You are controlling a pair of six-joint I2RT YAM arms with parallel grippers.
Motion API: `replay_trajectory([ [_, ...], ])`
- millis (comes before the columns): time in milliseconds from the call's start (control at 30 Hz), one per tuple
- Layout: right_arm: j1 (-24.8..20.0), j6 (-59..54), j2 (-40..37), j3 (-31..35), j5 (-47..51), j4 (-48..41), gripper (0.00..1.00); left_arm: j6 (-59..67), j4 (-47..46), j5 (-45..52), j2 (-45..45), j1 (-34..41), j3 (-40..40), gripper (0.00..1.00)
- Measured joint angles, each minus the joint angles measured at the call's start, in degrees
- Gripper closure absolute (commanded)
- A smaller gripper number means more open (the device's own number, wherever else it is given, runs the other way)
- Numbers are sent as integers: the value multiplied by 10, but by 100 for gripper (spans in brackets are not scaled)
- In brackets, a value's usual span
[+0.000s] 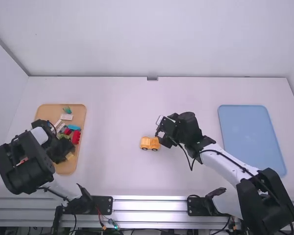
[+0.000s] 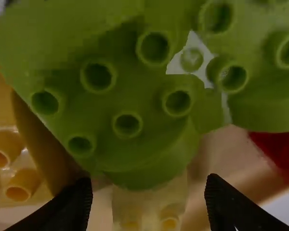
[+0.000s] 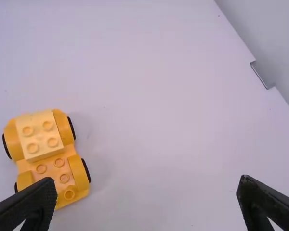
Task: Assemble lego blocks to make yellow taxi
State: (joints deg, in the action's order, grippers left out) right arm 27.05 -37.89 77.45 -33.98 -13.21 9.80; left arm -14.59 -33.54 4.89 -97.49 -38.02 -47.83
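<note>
High view first: the yellow car (image 1: 150, 143) sits near the middle of the frame, a little below centre, long axis running left to right. The wooden tray (image 1: 68, 169) is at far left, under the left arm (image 1: 24, 164); the blue tray (image 1: 250, 137) is at right.

What matters next is the pale yellow block (image 2: 149, 207). In the left wrist view it lies between the fingers of the left gripper (image 2: 149, 192), partly covered by the green piece (image 2: 120, 101). Those fingers stand wide, one to each side; I cannot tell its long axis. The left arm is clearly the nearer, and closing there would probably take the block, though the green piece could snag.

The right gripper (image 3: 147, 185) is spread wide and empty, the car just past one fingertip and outside the gap, so it seems placed to steady the car later.

Counted: one car, with four wheels and one raised block (image 3: 40, 136) bearing four studs; one pale block between the left fingers, two studs showing; one yellow piece (image 2: 19, 178) beside them; two red pieces (image 1: 76, 137) and one blue piece (image 1: 74, 127) on the wooden tray.
</note>
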Motion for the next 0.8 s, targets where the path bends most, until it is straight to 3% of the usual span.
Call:
replay_trajectory([
  [133, 0, 0, 0, 0, 0, 0, 1, -12, -5, 0, 0, 2, 2, 39],
  [367, 0, 0, 0, 0, 1, 0, 1, -19, -4, 4, 2, 2, 6, 82],
  [600, 0, 1, 0, 0, 0, 3, 1, -19, 6, 11, 4, 2, 6, 98],
  [800, 0, 26, -19, 0, -1, 2, 1, -21, -24, 18, 20, 2, 5, 98],
])
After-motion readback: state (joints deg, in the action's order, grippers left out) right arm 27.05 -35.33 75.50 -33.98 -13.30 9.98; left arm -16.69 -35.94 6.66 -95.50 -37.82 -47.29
